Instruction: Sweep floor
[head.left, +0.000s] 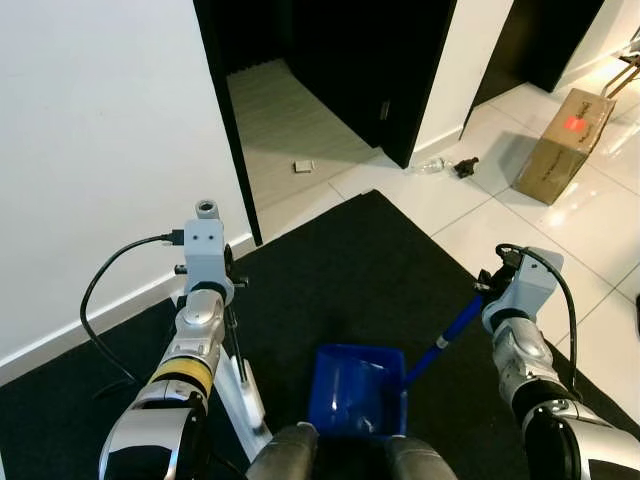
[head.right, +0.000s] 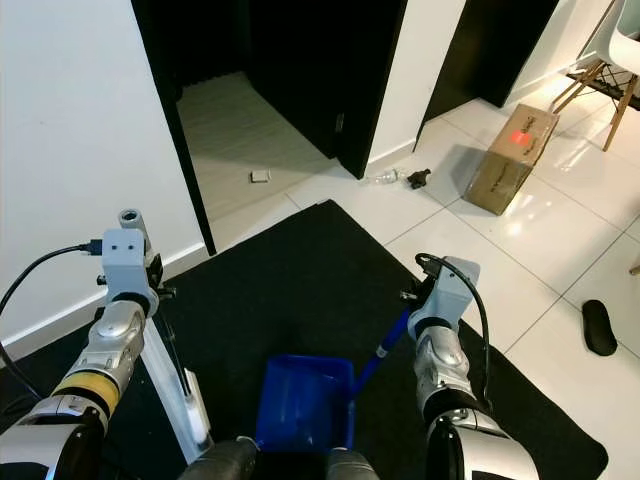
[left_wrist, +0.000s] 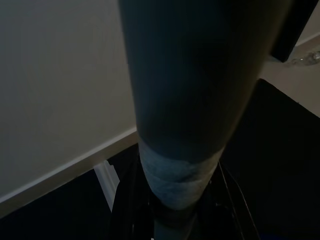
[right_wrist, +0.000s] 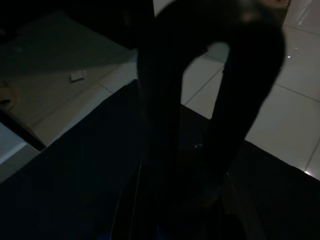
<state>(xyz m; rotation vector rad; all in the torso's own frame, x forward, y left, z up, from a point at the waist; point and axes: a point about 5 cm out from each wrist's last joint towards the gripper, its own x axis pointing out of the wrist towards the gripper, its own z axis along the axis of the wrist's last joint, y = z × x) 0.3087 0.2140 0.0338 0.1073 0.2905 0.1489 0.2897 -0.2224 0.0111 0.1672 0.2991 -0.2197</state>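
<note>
Presumably best done by walking pan (head.left: 357, 388) and broom (head.left: 243, 395) off the rug (head.left: 340, 270) toward the scrap (head.left: 304, 167) and bottle (head.left: 430, 166) on the floor (head.left: 520, 225), pan lip kept low. Left tool (head.left: 232, 312) wrapped on the broom pole, right tool (head.left: 481, 288) gripping the blue pan handle. Broom head in view left of the pan; wrist views dark, finger contact hard to confirm.

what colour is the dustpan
Blue: the dustpan shows best in the left eye view.
</note>
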